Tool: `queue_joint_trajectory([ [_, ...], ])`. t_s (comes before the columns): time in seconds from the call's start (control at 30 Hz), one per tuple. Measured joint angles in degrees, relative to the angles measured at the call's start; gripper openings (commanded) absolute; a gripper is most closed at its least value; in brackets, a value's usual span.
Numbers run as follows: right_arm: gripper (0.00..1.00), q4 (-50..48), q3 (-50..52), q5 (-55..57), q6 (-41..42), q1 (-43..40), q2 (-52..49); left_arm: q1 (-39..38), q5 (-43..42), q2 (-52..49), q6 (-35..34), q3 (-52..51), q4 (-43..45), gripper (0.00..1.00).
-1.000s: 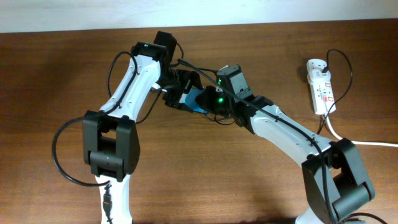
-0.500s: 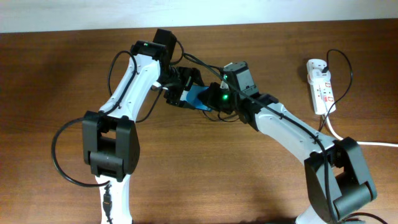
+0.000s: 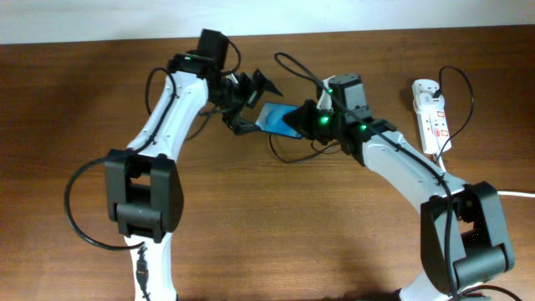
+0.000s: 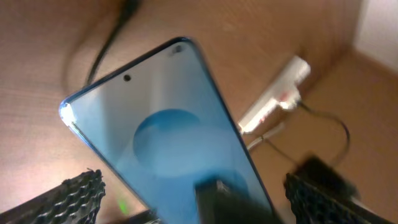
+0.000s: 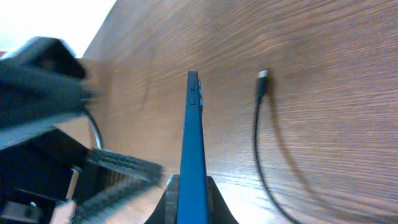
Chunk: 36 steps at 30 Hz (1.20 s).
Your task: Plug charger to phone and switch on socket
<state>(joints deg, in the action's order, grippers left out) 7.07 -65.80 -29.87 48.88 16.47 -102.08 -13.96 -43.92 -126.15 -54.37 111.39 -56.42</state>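
The phone (image 3: 272, 119), with a bright blue screen, is held above the table at the back middle. My right gripper (image 3: 294, 119) is shut on its right end. In the right wrist view the phone (image 5: 193, 124) is edge-on between the jaws (image 5: 189, 190). My left gripper (image 3: 253, 104) is open, its fingers spread on either side of the phone's left end, apart from it. The left wrist view shows the phone's screen (image 4: 161, 137) between the wide-open fingers (image 4: 196, 193). The charger's thin black cable (image 3: 288, 156) lies on the table below the phone; its connector tip (image 5: 263, 77) lies free on the wood. The socket (image 3: 430, 117) lies at the far right.
The socket's thick white cord (image 3: 489, 193) runs off the right edge. The socket also shows in the left wrist view (image 4: 273, 99), with a black plug (image 4: 317, 177) nearby. The arms' own black cables loop above the phone (image 3: 297, 68). The brown wooden table (image 3: 67, 109) ends at a white wall behind.
My right gripper has carried the phone to the right and towards the back. My left gripper has spread open and drawn back from the phone.
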Motion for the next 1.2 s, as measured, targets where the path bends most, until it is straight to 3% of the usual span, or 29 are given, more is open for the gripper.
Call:
queue_joint_trajectory([
  [0.23, 0.04, 1.8, 0.0, 0.2, -4.2, -6.5, 1.3, 6.3, -10.0, 0.0, 15.5, 0.0, 5.9, 0.99],
  [0.37, 0.04, 8.8, 0.0, 4.2, -7.2, -10.3, 18.0, 9.6, -25.2, 0.0, 23.9, 0.0, 13.7, 0.99],
  [0.47, 0.04, 11.7, 0.0, 6.5, -6.6, -11.5, 26.5, 9.9, -30.4, 0.0, 26.4, 0.0, 14.8, 0.99],
  [0.53, 0.04, 11.6, 0.0, 8.9, 1.2, -11.4, 26.5, 9.7, -31.6, 0.0, 27.0, 0.0, 14.9, 0.99],
  [0.73, 0.04, -13.4, 6.7, 20.0, 23.2, -3.5, 18.1, 9.6, -32.5, 0.0, 27.4, 0.0, 15.1, 0.99],
  [0.83, 0.04, -30.6, 7.1, 26.3, 32.2, 1.3, 10.6, 9.5, -32.6, 0.0, 26.7, 0.0, 15.1, 0.99],
  [0.93, 0.04, -37.4, 7.1, 28.3, 39.3, 3.9, 3.8, 9.5, -32.5, 0.0, 23.1, 0.0, 17.2, 0.99],
  [1.2, 0.04, -41.6, 7.1, 32.3, 42.0, 7.0, 1.4, 9.4, -26.9, 0.0, 8.5, 0.0, 29.4, 1.00],
])
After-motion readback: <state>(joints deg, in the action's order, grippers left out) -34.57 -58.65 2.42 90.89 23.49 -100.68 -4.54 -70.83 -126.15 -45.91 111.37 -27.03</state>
